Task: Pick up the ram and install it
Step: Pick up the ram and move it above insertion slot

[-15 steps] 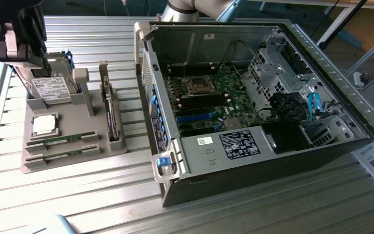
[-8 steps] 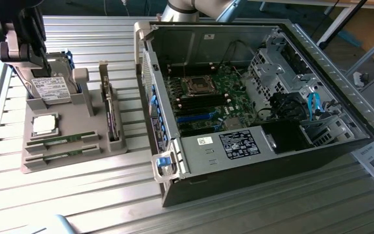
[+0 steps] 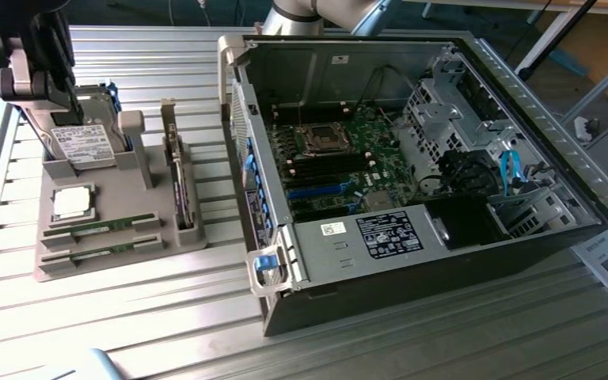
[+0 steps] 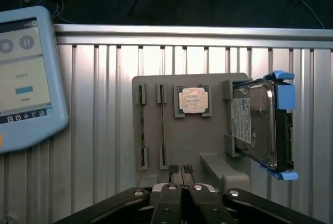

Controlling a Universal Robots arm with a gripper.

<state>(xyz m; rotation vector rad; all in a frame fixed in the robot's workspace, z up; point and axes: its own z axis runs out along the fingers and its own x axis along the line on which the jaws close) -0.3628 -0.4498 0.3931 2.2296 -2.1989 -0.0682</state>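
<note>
Checking in on our rig: the gripper (image 4: 181, 171) hangs above the gray holder tray (image 3: 130, 198), and in the exterior view it sits over the tray's hard-drive end. Its fingers (image 4: 173, 170) are pinched right together with nothing between them, so we're not holding anything.

Neither stick has left the tray. One ram stick (image 3: 114, 226) and the second ram stick (image 3: 114, 248) sit on edge in their slots, side by side and parallel, at the tray end farthest from the hard drive (image 3: 82, 142). A silver processor chip (image 3: 74, 202) lies flat on the tray between the ram and the drive. The expansion card (image 3: 180, 182) stands upright along the tray side nearest the PC case (image 3: 283, 55).

That case lies open just beside the tray, on the exterior view's right, with the motherboard (image 3: 347, 158) exposed. A light-blue tablet (image 4: 26, 78) rests on the slatted table (image 3: 124, 317), off the tray's ram end and apart from it.
</note>
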